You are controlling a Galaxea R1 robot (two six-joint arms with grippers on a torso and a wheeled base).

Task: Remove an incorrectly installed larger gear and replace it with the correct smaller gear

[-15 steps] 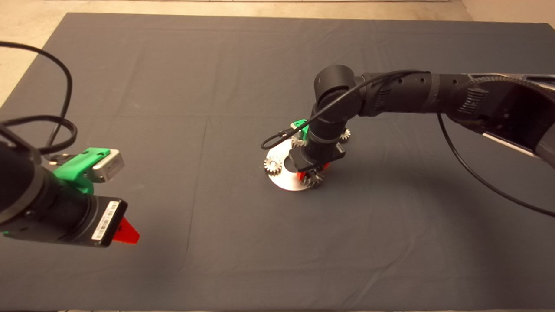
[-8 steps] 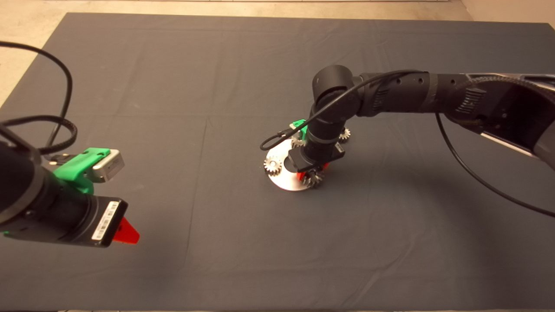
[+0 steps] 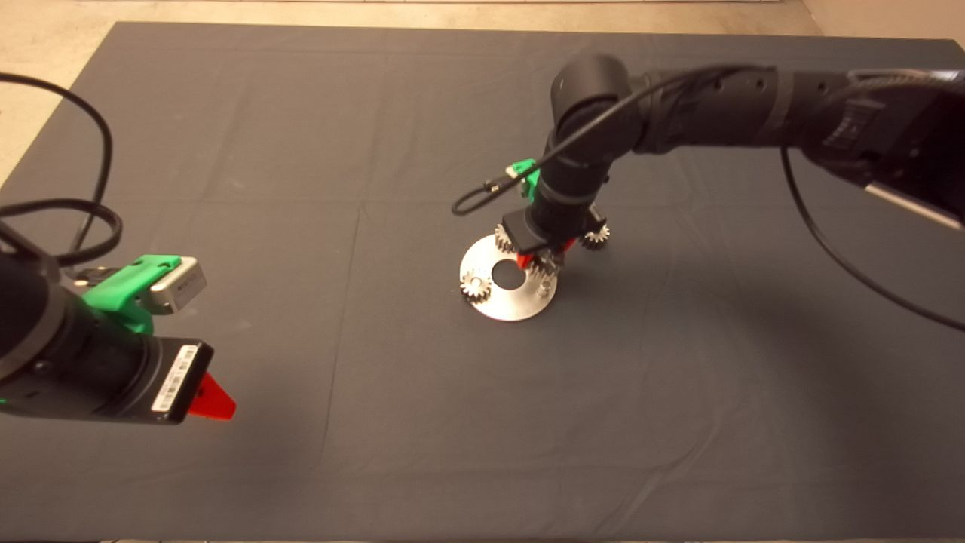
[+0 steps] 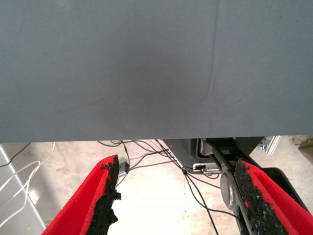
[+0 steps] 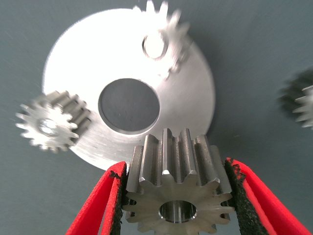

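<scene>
My right gripper (image 3: 537, 262) is shut on the larger gear (image 5: 176, 196), a grey steel gear with a central hole, and holds it above the near edge of the round steel plate (image 3: 503, 305). The red fingers (image 5: 100, 205) clamp its toothed sides. Two small gears sit on the plate's pegs, one (image 5: 51, 122) at one side and one (image 5: 159, 41) at the far rim. A bare peg (image 3: 544, 286) stands on the plate. The smaller gear (image 3: 595, 237) lies loose on the mat beside the plate; it also shows in the right wrist view (image 5: 303, 103). My left gripper (image 4: 178, 196) is open and empty.
The left arm waits at the mat's lower left edge (image 3: 211, 400). Its wrist view shows the mat's edge and the floor beyond with cables (image 4: 195, 176). A black cable (image 3: 475, 200) loops off the right wrist above the plate.
My right gripper has risen and moved back from the plate's front edge with the larger gear in it, leaving its peg bare. The left arm has shifted slightly.
</scene>
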